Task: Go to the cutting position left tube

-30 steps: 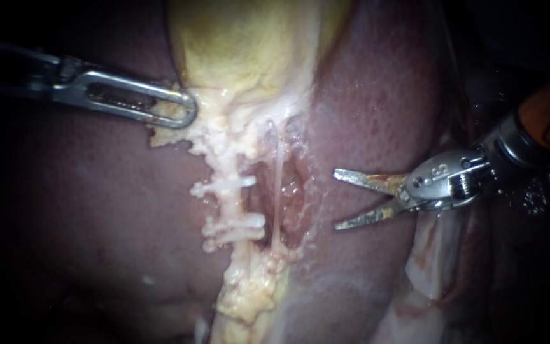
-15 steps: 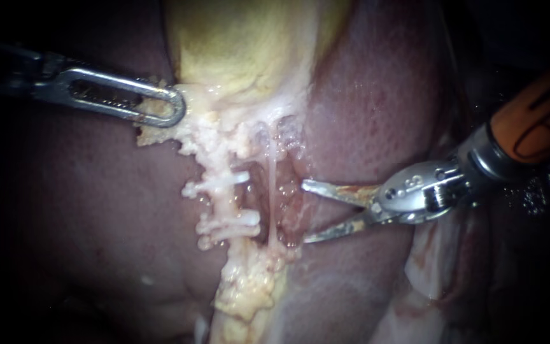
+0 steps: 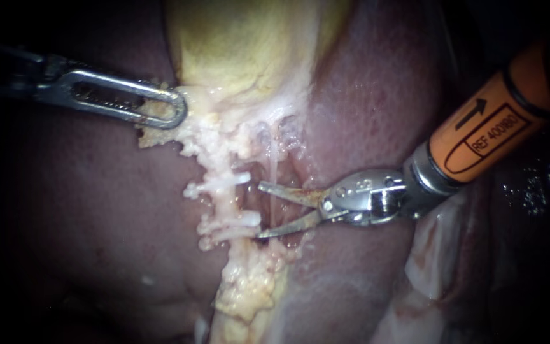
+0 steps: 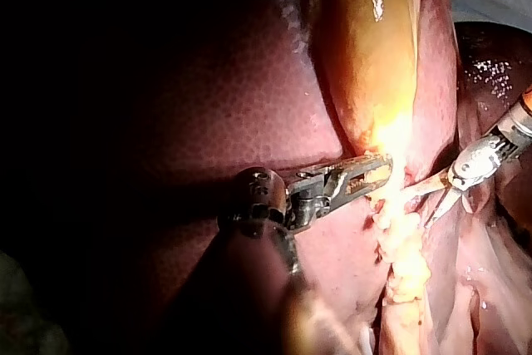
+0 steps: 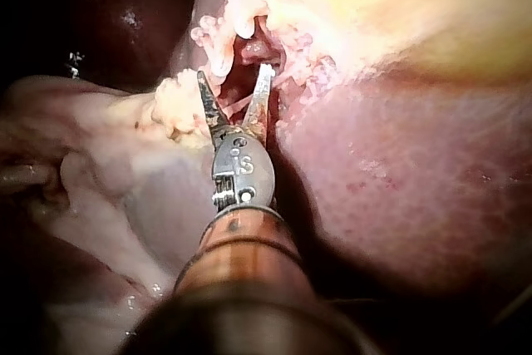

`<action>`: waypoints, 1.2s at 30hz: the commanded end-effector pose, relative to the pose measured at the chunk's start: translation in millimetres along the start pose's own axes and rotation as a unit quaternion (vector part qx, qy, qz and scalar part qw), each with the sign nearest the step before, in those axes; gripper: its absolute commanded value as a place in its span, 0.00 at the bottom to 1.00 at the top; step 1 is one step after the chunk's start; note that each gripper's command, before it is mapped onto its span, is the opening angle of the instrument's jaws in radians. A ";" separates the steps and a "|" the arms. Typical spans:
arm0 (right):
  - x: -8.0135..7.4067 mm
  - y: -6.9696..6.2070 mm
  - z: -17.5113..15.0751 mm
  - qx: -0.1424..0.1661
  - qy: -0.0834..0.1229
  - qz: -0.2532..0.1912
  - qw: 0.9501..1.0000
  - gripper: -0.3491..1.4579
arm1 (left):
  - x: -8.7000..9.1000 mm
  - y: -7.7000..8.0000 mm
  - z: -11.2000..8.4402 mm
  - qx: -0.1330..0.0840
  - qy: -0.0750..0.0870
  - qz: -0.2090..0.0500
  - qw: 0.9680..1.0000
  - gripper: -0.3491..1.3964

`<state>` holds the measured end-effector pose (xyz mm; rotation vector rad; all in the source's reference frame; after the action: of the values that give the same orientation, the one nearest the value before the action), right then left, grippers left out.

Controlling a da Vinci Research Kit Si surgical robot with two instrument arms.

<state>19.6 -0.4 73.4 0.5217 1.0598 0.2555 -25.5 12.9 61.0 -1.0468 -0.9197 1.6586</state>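
The yellow gallbladder (image 3: 243, 44) lies on the dark red liver (image 3: 364, 95). Below its neck run two tubes. The left tube (image 3: 227, 202) is thick and white, with a white clip (image 3: 224, 183) across it and another clip (image 3: 237, 224) lower down. The right tube (image 3: 272, 159) is a thin pale strand. My right instrument (image 3: 261, 211) has two blades standing open astride the thin strand, their tips just short of the left tube, one just below the upper clip, the other below the lower clip. In the right wrist view the blades (image 5: 233, 74) gape into the red hollow. My left instrument (image 3: 160, 105) is shut on fatty tissue at the gallbladder's neck, as the left wrist view (image 4: 366, 174) also shows.
An orange collar (image 3: 491, 121) on the right instrument's shaft crosses the liver at the upper right. A pale fold of tissue (image 3: 434, 255) lies under that shaft. Lumpy yellow fat (image 3: 249, 286) runs down below the clips.
My right instrument has moved left from over the liver, blades open, and now straddles the thin strand near the clipped tube. The left instrument has drawn the neck tissue slightly left.
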 end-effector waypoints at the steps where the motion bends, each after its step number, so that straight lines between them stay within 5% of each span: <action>1: -0.4 0.3 0.1 0.003 0.000 -0.002 1.000 0.98 | 0.0 0.0 0.0 0.000 0.000 0.000 1.000 0.00; 8: -1.1 1.3 0.3 0.016 0.001 -0.002 1.000 0.98 | -0.1 -0.1 0.0 0.000 0.000 0.000 1.000 0.00; 14: -0.5 1.0 1.0 0.058 0.009 -0.025 0.998 0.98 | 0.0 -0.1 0.0 0.000 0.000 0.000 1.000 0.00; 20: 0.9 0.9 3.0 0.093 0.042 -0.044 0.994 0.96 | 0.0 -0.1 0.1 0.000 0.000 0.001 1.000 0.00; 24: 2.1 0.7 4.7 0.093 0.046 -0.050 0.993 0.95 | 0.0 -0.2 0.1 0.000 0.000 0.001 1.000 0.00; 36: 5.3 -0.1 9.1 0.091 0.065 0.008 0.994 0.94 | 0.0 -0.3 0.3 0.001 0.000 0.001 1.000 0.00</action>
<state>30.4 -0.7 72.7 0.6905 1.2144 0.2174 -25.7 12.9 61.4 -1.0478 -0.9189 1.6600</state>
